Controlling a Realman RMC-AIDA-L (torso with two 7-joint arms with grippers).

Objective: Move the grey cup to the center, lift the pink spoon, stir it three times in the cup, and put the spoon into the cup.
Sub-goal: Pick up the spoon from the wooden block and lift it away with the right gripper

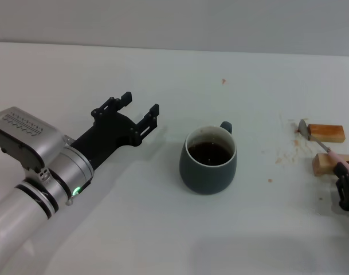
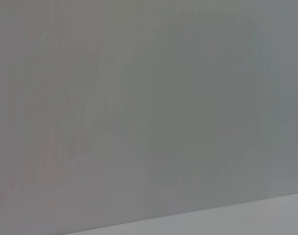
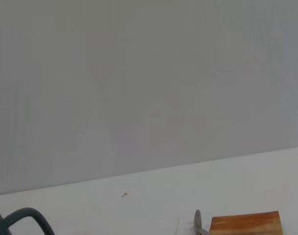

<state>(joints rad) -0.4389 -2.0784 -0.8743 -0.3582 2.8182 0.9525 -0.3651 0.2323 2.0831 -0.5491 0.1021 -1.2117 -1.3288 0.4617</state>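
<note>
No legible writing: grey cup (image 1: 208, 160); pink spoon (image 1: 326, 147)

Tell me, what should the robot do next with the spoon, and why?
Probably keep the right gripper closed on the pink spoon and lift it. The grey cup already sits near the middle of the table, the left gripper is open and away from it, and the spoon lies across two wooden blocks, its handle in the right gripper.

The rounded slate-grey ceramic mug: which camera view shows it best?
The head view: the rounded slate-grey ceramic mug shows whole there, with its dark liquid and handle. The right wrist view catches only the handle at its edge. The left wrist view shows none of it.
</note>
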